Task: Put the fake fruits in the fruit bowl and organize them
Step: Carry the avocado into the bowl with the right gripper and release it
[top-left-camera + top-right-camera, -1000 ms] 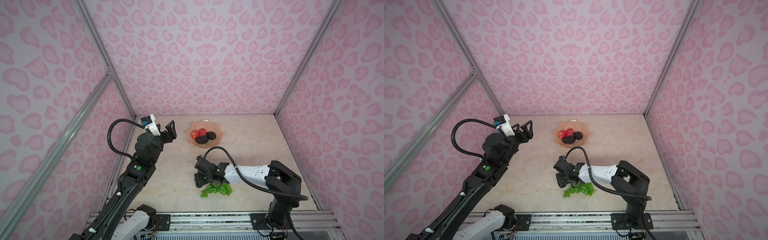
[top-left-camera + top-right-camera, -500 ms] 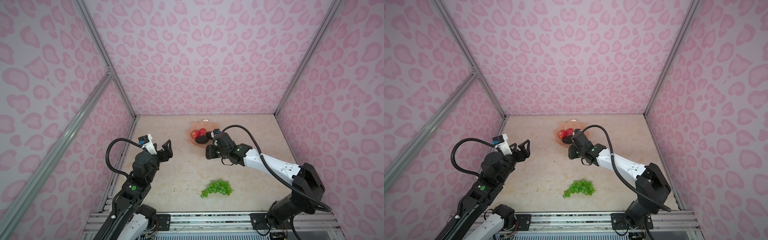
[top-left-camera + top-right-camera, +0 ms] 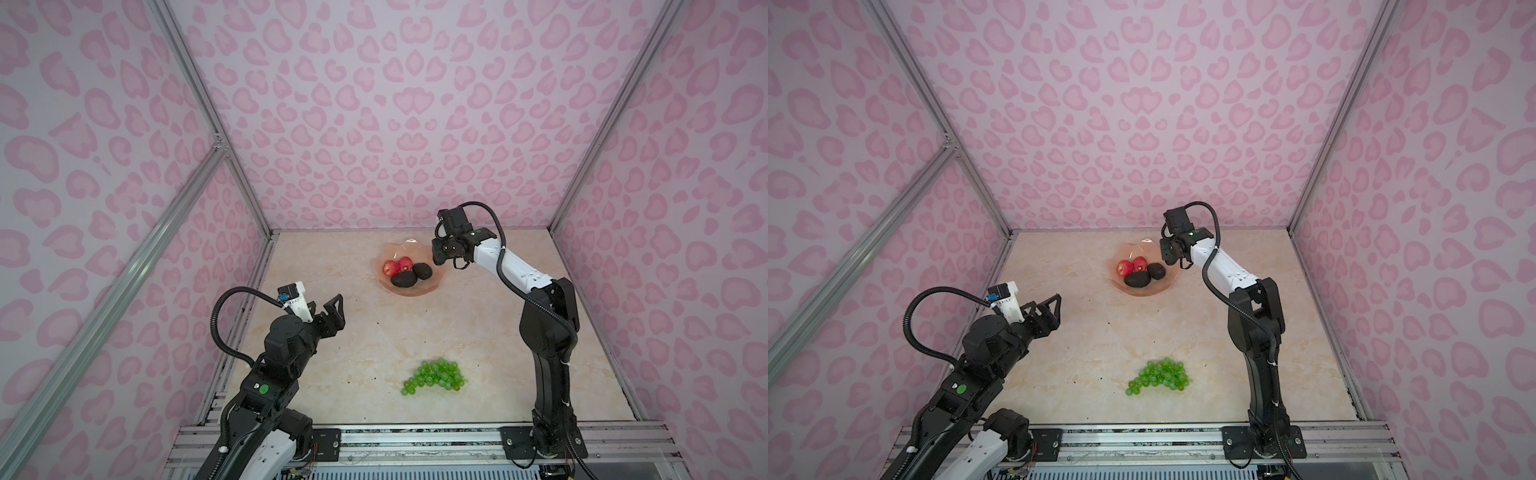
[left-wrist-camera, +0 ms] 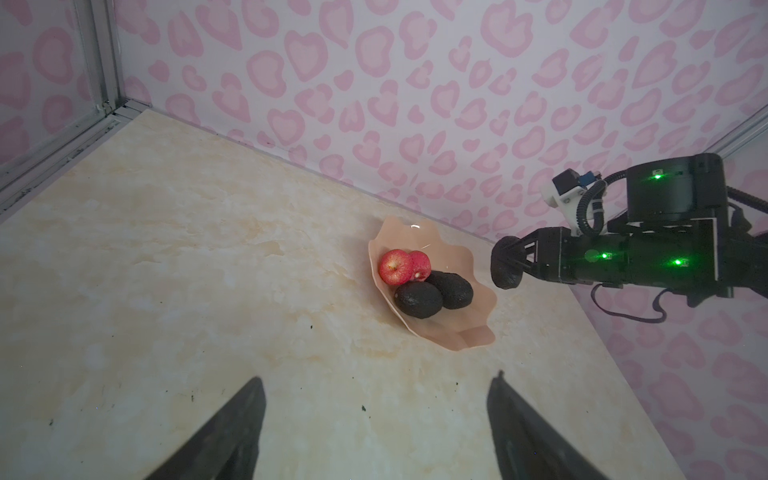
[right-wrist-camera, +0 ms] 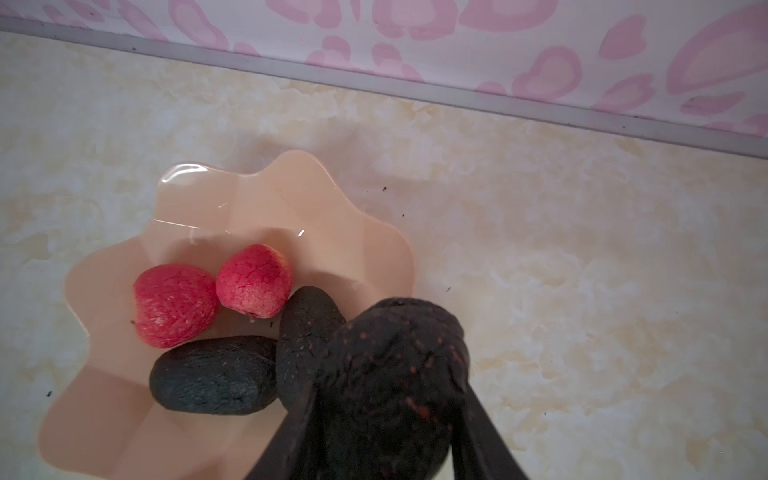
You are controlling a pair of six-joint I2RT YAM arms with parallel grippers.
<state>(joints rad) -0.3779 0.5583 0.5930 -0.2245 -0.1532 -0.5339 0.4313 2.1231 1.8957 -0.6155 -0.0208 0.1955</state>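
Clamped in the right gripper (image 5: 395,332), the avocado (image 5: 399,382) looked matt and pebbly. Just beyond the jaws, the fruit bowl (image 5: 291,195) was glossy translucent plastic, the apples (image 5: 174,305) rough-skinned; the tabletop (image 5: 582,270) smooth, marble-like, lightly speckled.

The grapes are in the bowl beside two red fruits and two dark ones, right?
No. The grapes lie on the table, apart from the bowl, as both top views show. The two red fruits and two dark ones are inside.
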